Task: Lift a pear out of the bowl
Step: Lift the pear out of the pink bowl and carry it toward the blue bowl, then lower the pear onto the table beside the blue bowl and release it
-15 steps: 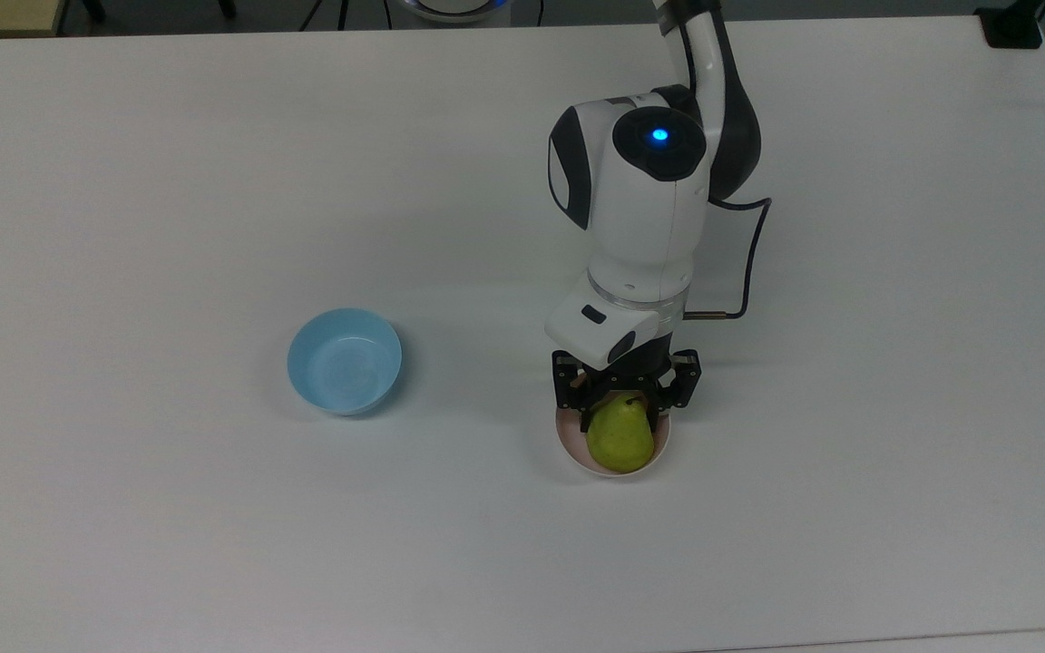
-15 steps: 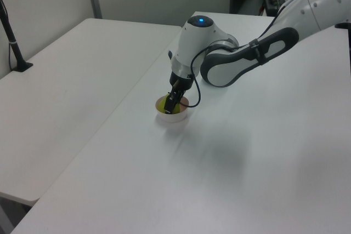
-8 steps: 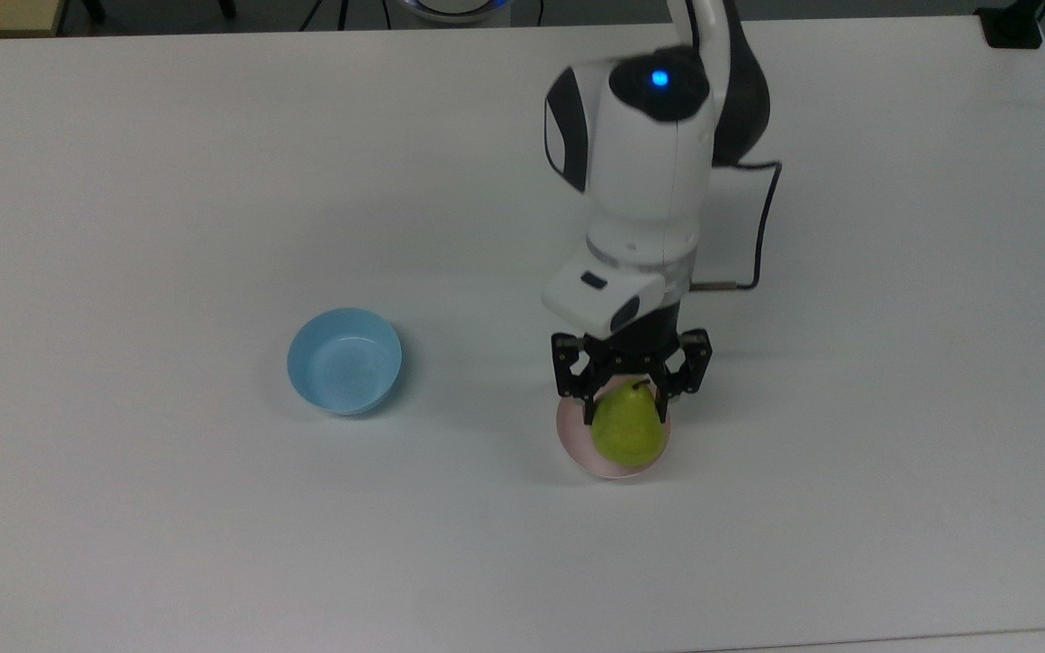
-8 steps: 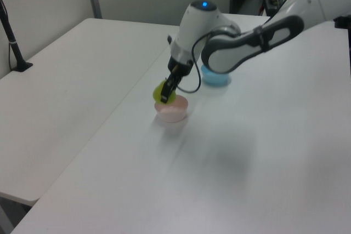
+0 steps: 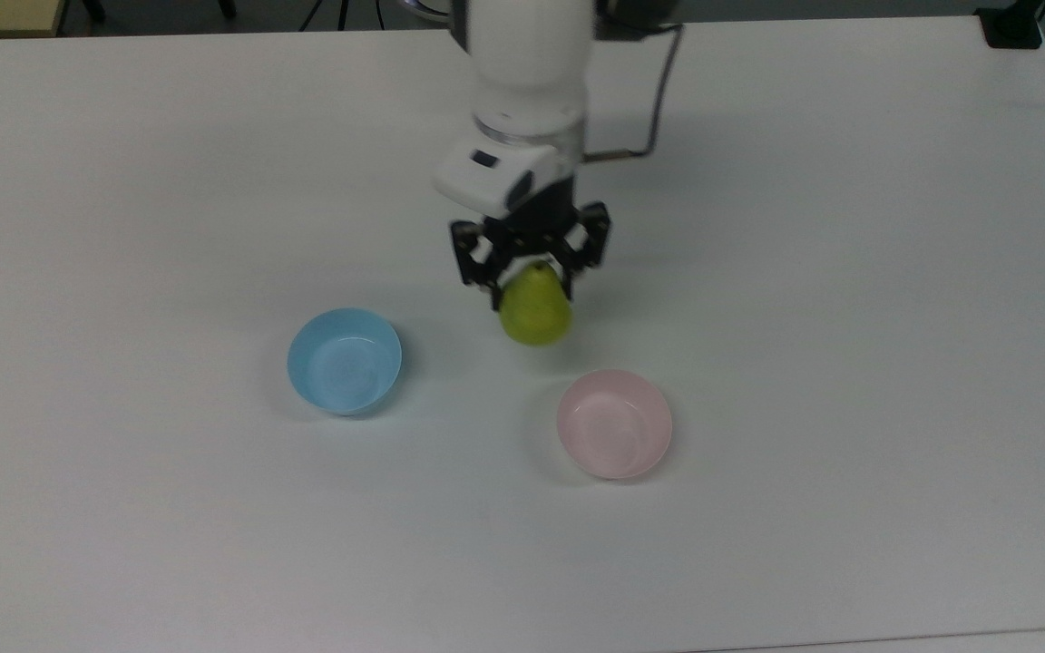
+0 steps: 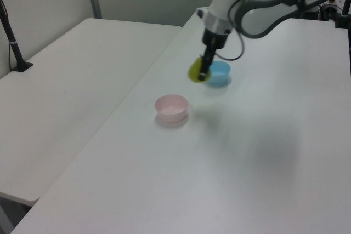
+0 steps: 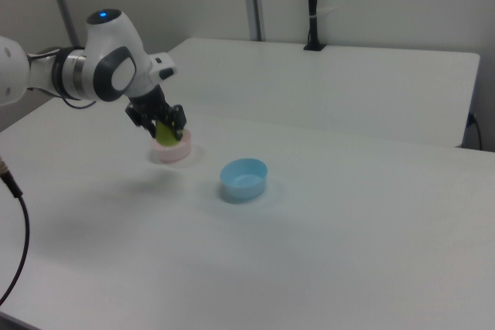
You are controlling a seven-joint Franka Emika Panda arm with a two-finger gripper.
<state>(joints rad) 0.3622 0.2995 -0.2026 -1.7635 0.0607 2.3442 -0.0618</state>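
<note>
Where bowls sit: white table (image 5: 849, 317).

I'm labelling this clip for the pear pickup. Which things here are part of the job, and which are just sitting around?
Part of the job:
- pear, held in the gripper, lifted clear of the table
- pink bowl, now with nothing in it

Just lying about:
- light blue bowl, standing apart from the pink one
- white table under everything
</note>
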